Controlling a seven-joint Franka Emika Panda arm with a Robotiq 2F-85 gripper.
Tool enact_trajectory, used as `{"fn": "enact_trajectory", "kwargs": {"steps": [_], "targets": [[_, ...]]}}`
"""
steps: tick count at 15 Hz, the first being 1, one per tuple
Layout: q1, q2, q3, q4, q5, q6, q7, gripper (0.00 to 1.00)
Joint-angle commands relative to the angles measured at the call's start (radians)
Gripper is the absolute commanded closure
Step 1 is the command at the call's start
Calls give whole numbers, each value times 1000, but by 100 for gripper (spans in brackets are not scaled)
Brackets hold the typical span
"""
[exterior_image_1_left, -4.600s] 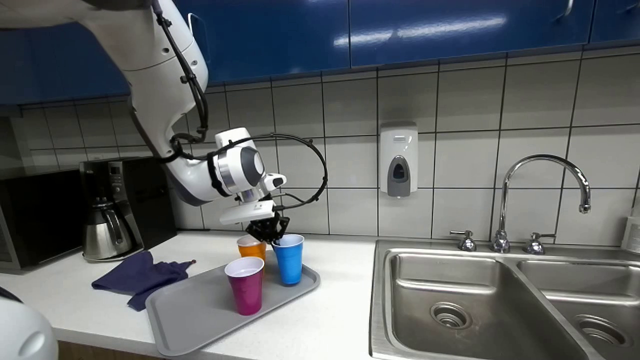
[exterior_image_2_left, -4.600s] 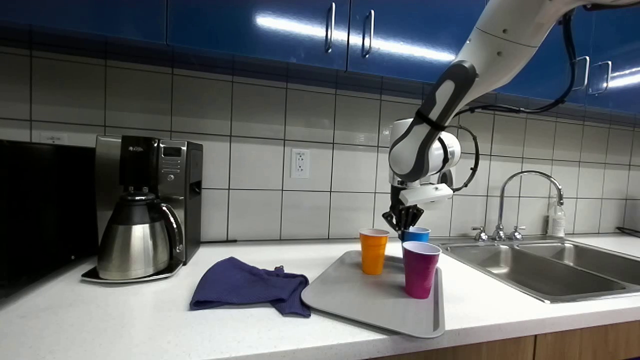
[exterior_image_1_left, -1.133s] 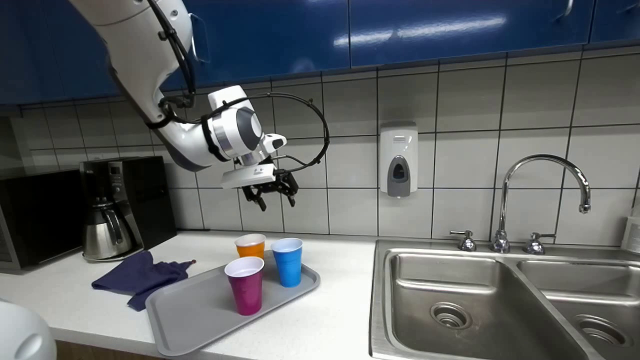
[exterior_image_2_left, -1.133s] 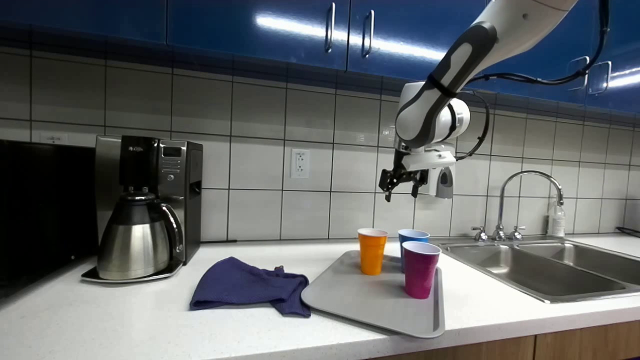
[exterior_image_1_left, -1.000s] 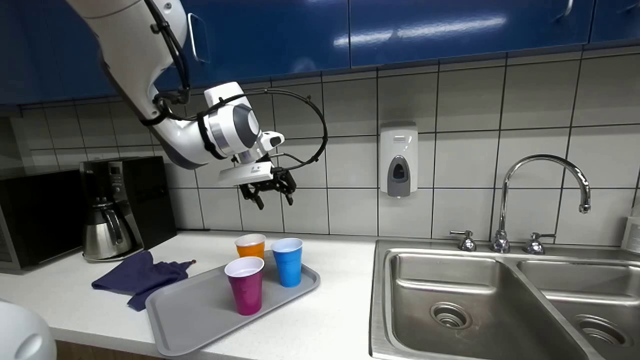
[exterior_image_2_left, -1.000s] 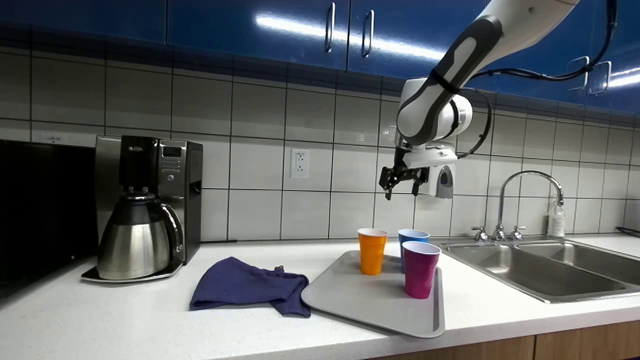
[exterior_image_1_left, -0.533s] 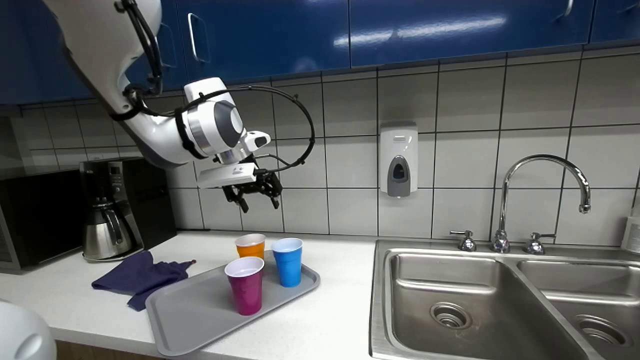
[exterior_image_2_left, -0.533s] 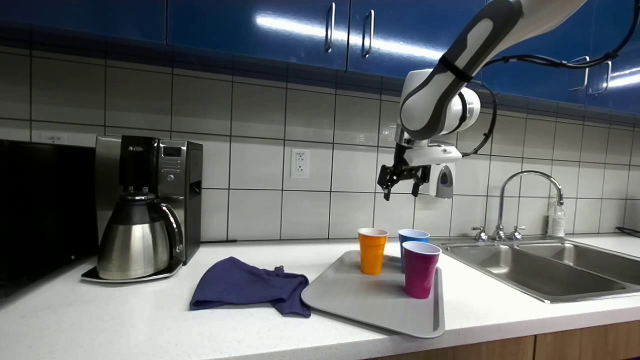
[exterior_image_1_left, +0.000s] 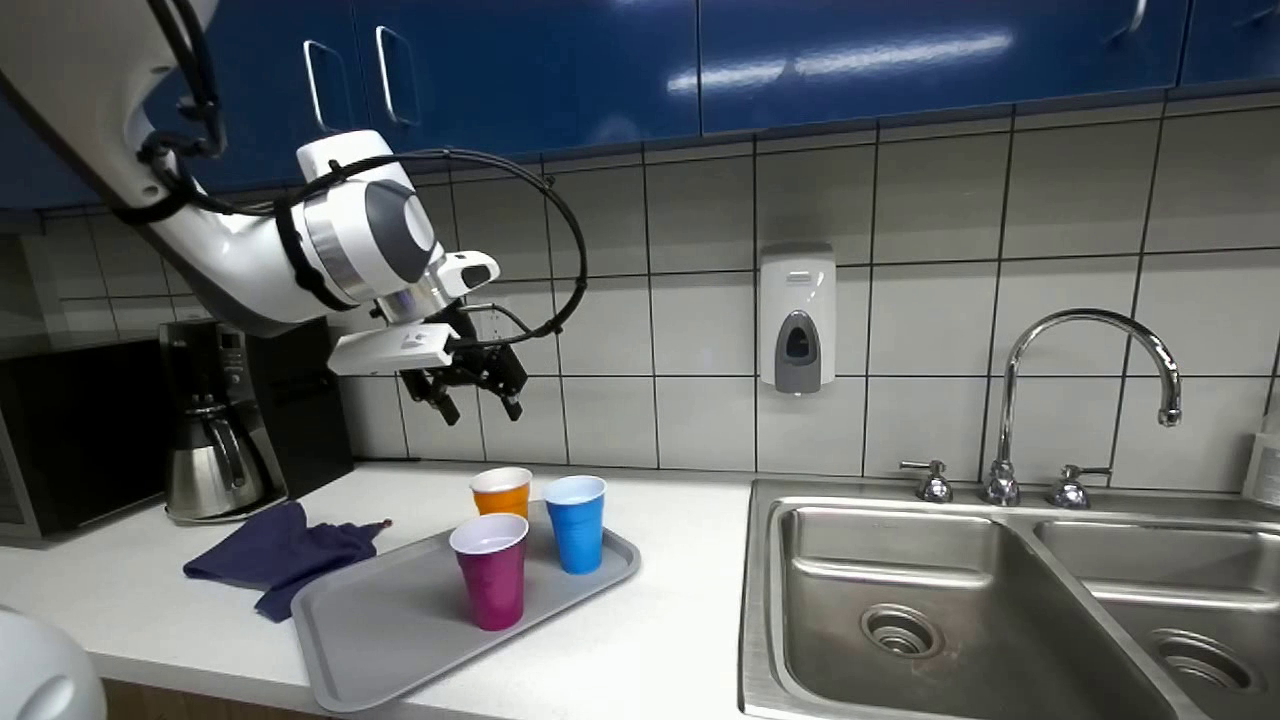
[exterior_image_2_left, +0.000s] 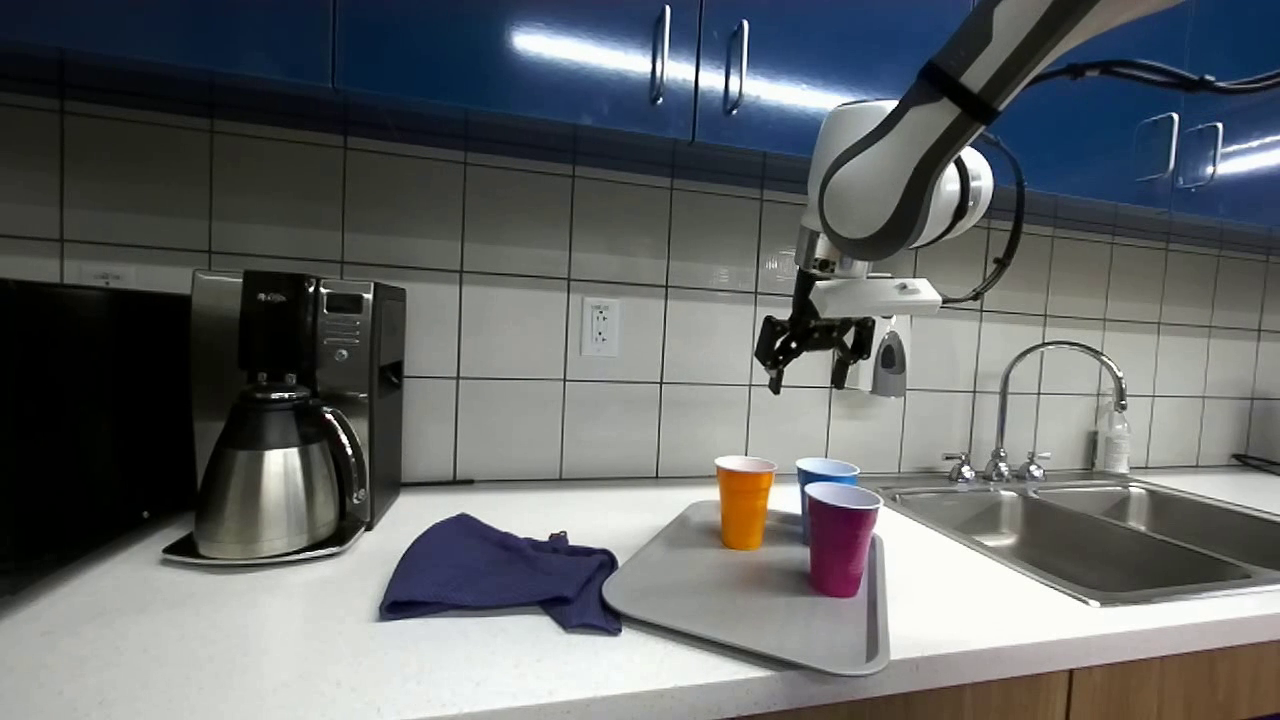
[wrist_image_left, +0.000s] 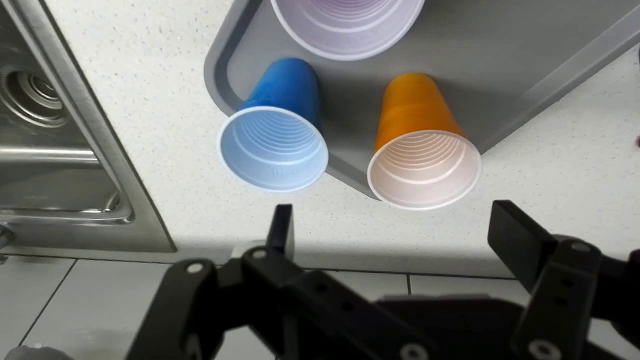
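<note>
My gripper (exterior_image_1_left: 480, 411) hangs open above the counter, its black fingers wide apart with nothing between them. Below it, three upright cups stand on a grey tray (exterior_image_2_left: 700, 590). Nearest to the jaws in the wrist view is the orange cup (wrist_image_left: 415, 110), white inside, with the blue cup (wrist_image_left: 290, 85) beside it. A magenta cup (exterior_image_1_left: 493, 585) stands nearer the counter's front edge; the wrist view cuts it off at the top. In an exterior view the magenta cup partly hides the blue cup (exterior_image_2_left: 825, 472). No cup touches the gripper (exterior_image_2_left: 807, 384).
A purple cloth (exterior_image_2_left: 490, 570) lies against the tray's edge. The coffee maker (exterior_image_2_left: 285, 450) stands near the wall, the steel sink (exterior_image_1_left: 900, 560) and faucet (exterior_image_1_left: 1010, 400) at the opposite end. Blue cabinets (exterior_image_1_left: 550, 70) and a wall soap dispenser (exterior_image_1_left: 797, 320) are also here.
Several seconds ago the gripper was down at the blue cup's rim, fingers close together. It has since opened and risen. Over the last second it drifted sideways, away from the sink; the cups stayed put.
</note>
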Motion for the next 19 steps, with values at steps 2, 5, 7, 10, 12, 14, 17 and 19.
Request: {"fn": "enact_trajectory", "kwargs": {"steps": [2,5,7,10,12,14,17,19], "targets": [[-66,-140,89,-101,-22,-68,100,0],[-75,-189,122,-133,1,-110,103,0],[-66,-210,129,-147,27,-129,80,0],[-72,-175,135,-128,38,-109,61,0],[-70,-188,139,-135,49,-119,60,0],[-70,-191,139,-138,50,-120,59,0],[-70,-191,139,-140,50,-120,59,0],[-70,-191,139,-140,50,-120,59,0]]}}
